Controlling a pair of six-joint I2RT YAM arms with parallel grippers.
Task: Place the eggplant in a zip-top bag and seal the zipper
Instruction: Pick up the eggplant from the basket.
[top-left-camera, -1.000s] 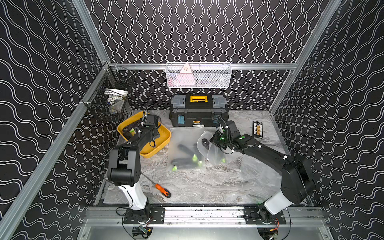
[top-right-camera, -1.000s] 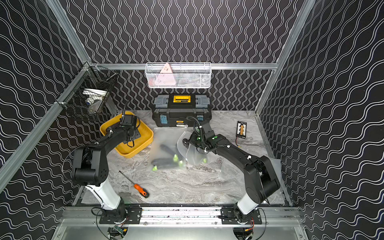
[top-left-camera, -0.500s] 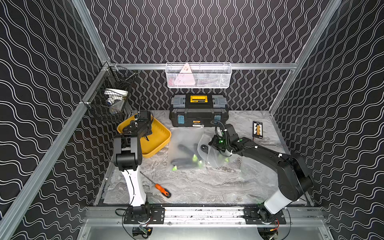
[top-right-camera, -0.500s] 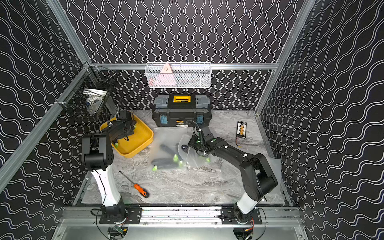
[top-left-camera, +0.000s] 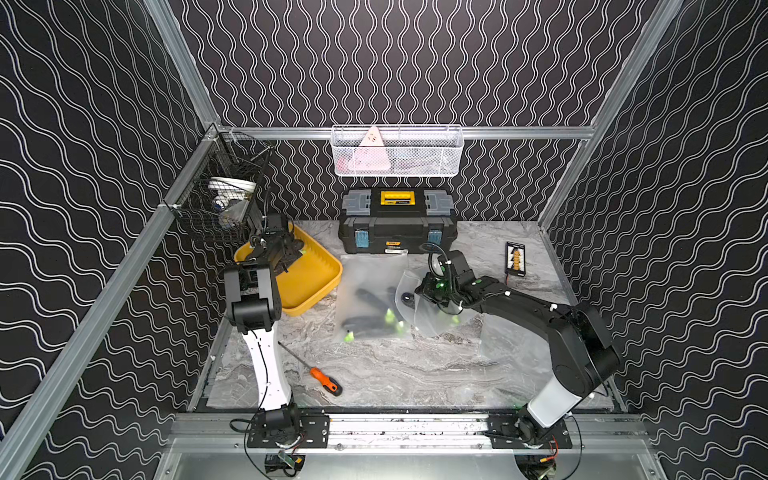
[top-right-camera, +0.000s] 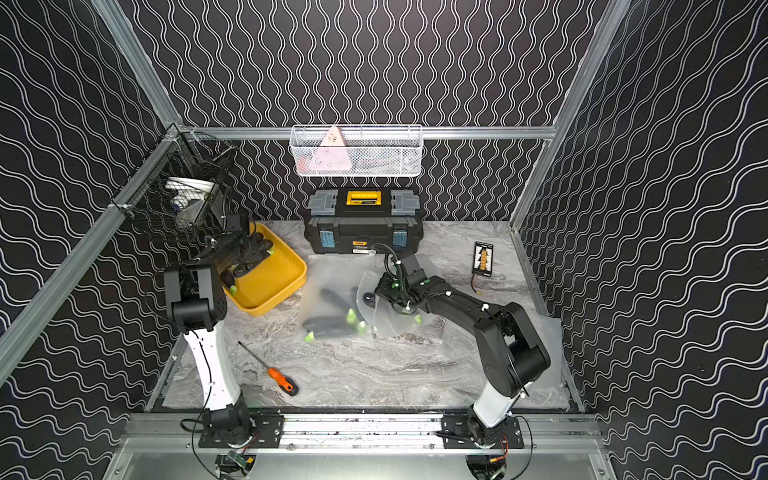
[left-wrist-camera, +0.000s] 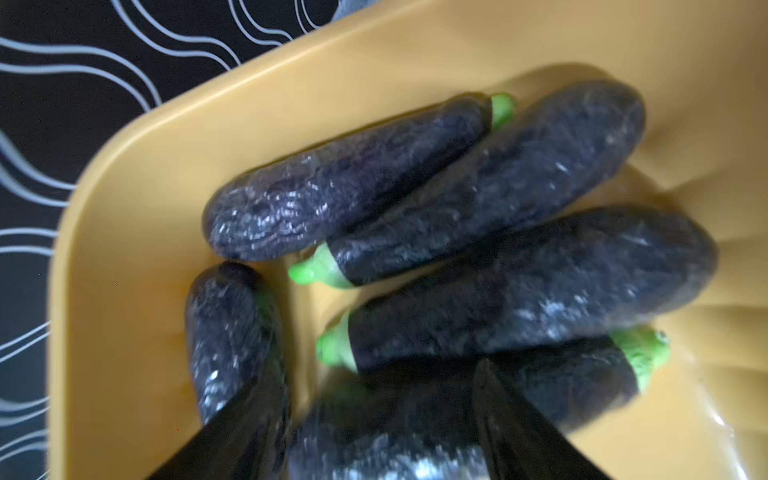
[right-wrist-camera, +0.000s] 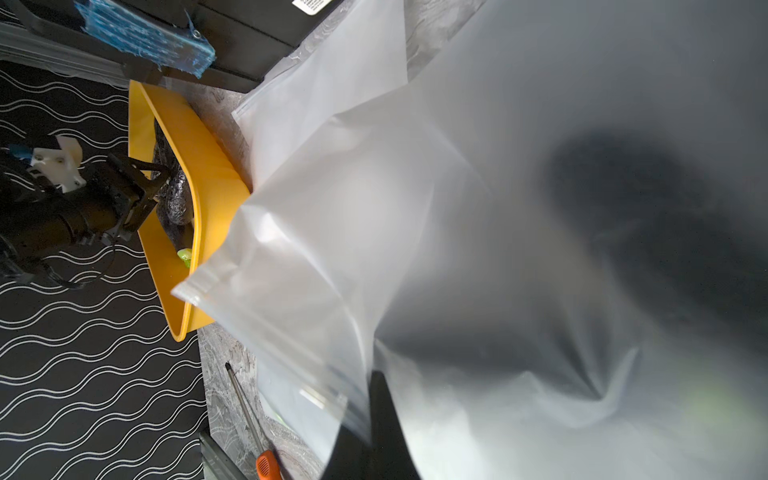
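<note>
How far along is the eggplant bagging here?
Done: dark eggplants lie inside a flat frosted zip-top bag. In hand: right pincer holds a second frosted bag raised; open left pincer hovers over loose eggplants in the yellow plastic tray. Left: grasp one, insert, seal.

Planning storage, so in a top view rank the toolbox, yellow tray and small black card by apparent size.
Toolbox and yellow tray: too alike to rank; the left arm hides part of the tray.
Smallest: small black card.
</note>
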